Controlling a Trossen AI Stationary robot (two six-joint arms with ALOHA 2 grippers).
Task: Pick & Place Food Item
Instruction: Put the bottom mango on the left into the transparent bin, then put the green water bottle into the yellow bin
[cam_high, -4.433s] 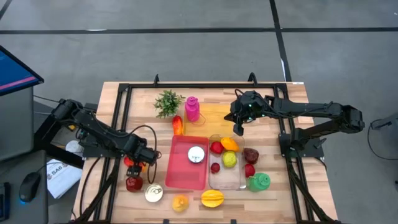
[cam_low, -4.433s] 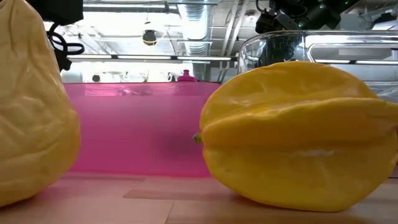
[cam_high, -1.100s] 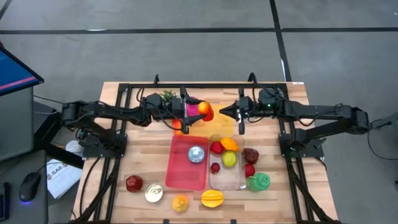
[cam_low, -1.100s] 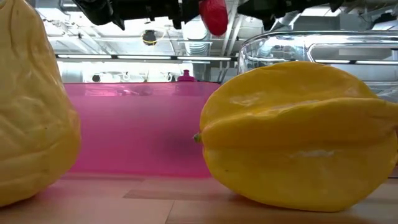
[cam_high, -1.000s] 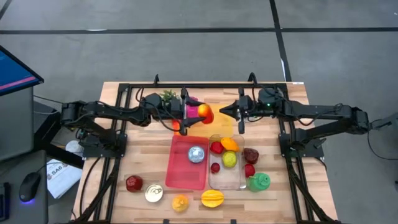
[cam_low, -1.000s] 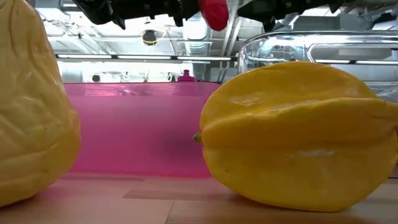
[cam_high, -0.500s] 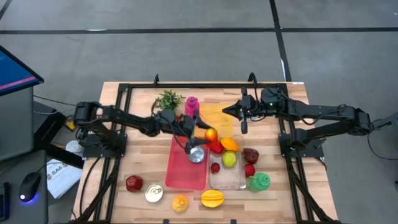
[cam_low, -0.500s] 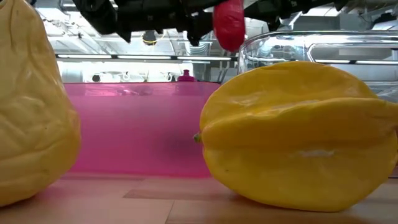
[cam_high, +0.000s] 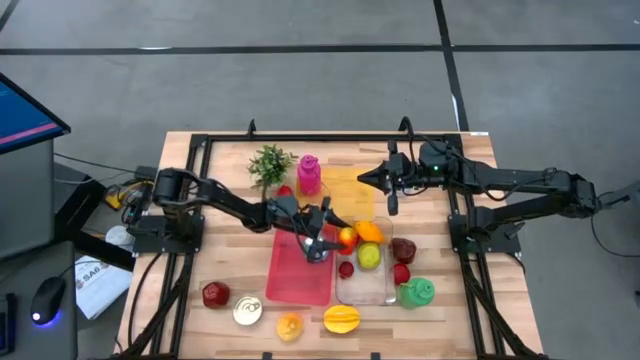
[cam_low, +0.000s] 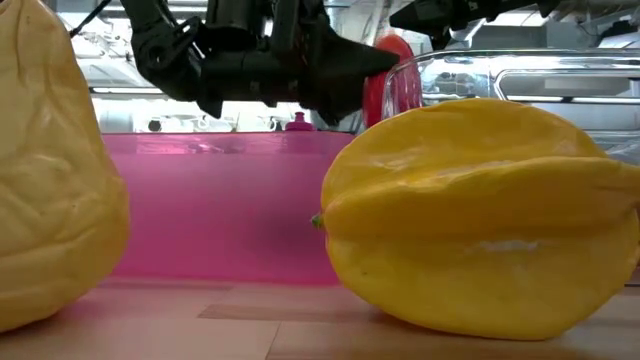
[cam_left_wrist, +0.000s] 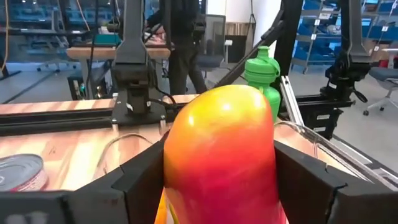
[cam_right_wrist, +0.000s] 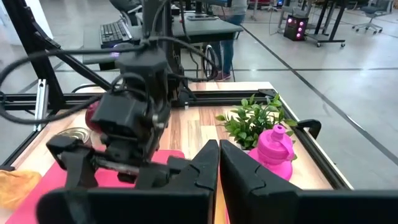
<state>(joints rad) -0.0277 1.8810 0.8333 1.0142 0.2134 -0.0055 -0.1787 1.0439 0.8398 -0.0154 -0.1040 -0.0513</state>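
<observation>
Printed text on the white sheet, roughly "SAG".

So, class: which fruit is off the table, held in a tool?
The red-orange mango clamped in the left tool over the clear plastic container; every other fruit rests on something.

The left arm reaches far across, its gripper (cam_high: 335, 237) closed on fruit. The right gripper (cam_high: 365, 178) hangs closed.
</observation>
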